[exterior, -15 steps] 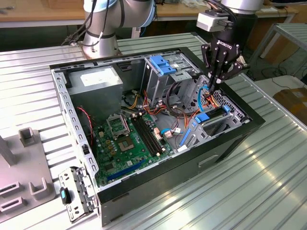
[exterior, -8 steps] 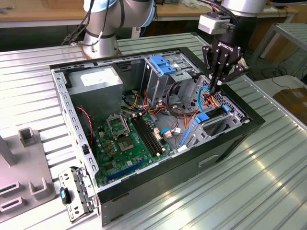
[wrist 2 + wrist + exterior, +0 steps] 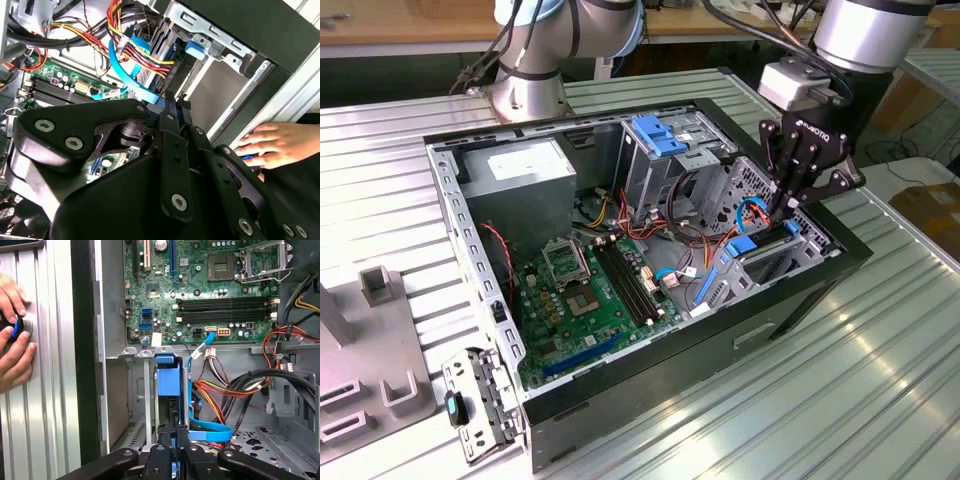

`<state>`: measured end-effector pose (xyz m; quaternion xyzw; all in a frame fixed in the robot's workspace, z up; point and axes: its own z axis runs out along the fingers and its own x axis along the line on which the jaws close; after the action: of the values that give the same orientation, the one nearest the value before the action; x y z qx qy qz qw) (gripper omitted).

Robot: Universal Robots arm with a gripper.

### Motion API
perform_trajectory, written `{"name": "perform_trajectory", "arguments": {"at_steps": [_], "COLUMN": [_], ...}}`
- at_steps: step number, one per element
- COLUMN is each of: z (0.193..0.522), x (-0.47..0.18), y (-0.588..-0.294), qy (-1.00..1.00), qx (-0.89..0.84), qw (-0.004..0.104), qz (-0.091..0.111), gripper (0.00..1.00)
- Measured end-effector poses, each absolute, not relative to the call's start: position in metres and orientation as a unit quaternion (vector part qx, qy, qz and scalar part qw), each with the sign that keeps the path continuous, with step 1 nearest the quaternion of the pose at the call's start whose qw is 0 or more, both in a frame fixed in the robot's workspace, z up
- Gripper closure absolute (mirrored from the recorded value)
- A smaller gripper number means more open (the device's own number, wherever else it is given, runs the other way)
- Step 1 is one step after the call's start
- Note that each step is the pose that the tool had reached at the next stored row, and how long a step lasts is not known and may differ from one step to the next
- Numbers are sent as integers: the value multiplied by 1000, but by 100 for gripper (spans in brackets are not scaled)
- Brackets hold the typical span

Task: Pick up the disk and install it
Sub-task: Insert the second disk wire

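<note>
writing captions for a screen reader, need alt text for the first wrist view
The gripper is closed on the blue-framed disk, which stands edge-on in a metal bay of an open computer case, with the green motherboard beyond. A person's hand rests on the ribbed table beside it.

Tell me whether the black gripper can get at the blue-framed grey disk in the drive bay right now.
Probably yes: the black gripper is down at the blue-framed grey disk in the bay, nothing between them.

The disk (image 3: pixel 167 385), a dark slab in a bright blue carrier frame, is standing on edge in the drive bay (image 3: pixel 145 405) at the computer case's (image 3: pixel 650 385) front corner, partly seated.
</note>
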<state>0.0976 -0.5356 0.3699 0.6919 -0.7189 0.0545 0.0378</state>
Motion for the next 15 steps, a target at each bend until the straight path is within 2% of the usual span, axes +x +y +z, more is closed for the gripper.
{"name": "perform_trajectory", "arguments": {"at_steps": [2,5,11,15], "z": [366,366,362,357], "x": [93,93,86,84], "y": [-539,-540,-539,-539], "qy": [-716,-710,-700,-691], "qx": [696,702,711,719], "qw": [35,27,23,15], "qz": [53,60,62,70], "gripper": [84,84,84,84]}}
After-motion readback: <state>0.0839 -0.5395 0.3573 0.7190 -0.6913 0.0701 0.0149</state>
